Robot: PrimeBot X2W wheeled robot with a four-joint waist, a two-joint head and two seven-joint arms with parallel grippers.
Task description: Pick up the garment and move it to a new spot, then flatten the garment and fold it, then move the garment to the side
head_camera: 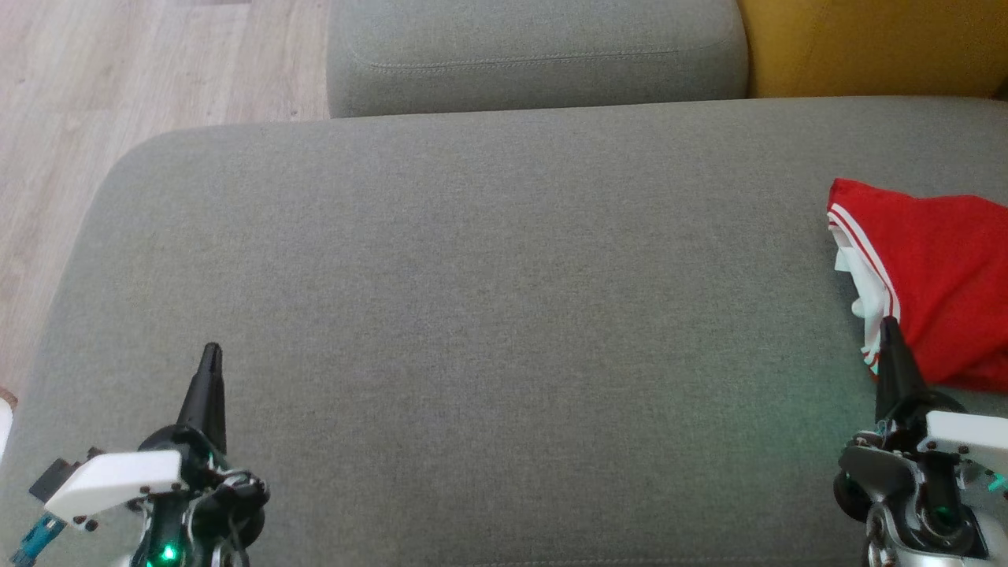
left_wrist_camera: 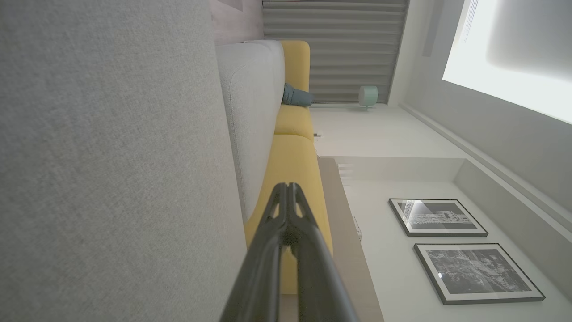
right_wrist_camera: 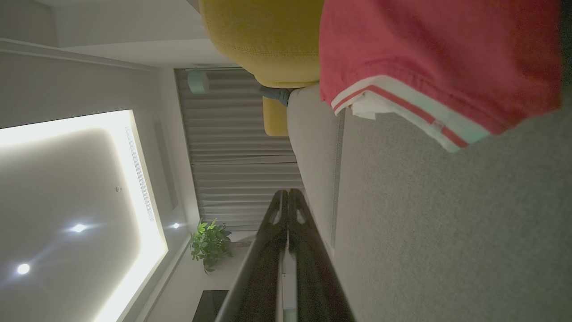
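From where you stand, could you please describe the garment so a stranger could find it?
Look at the wide grey sofa seat. The garment lies at its right side, by the right gripper. It alone is red, with white-striped trim.

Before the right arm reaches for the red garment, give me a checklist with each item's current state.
1. Red garment found, lying at the right side of the grey sofa cushion: ok.
2. Whole garment in the head view: not ok, cut off at the right edge.
3. Right gripper open to grasp: not ok, shut.
4. Left gripper open: not ok, shut.
5. Bare cushion for the new spot: ok, across the middle.
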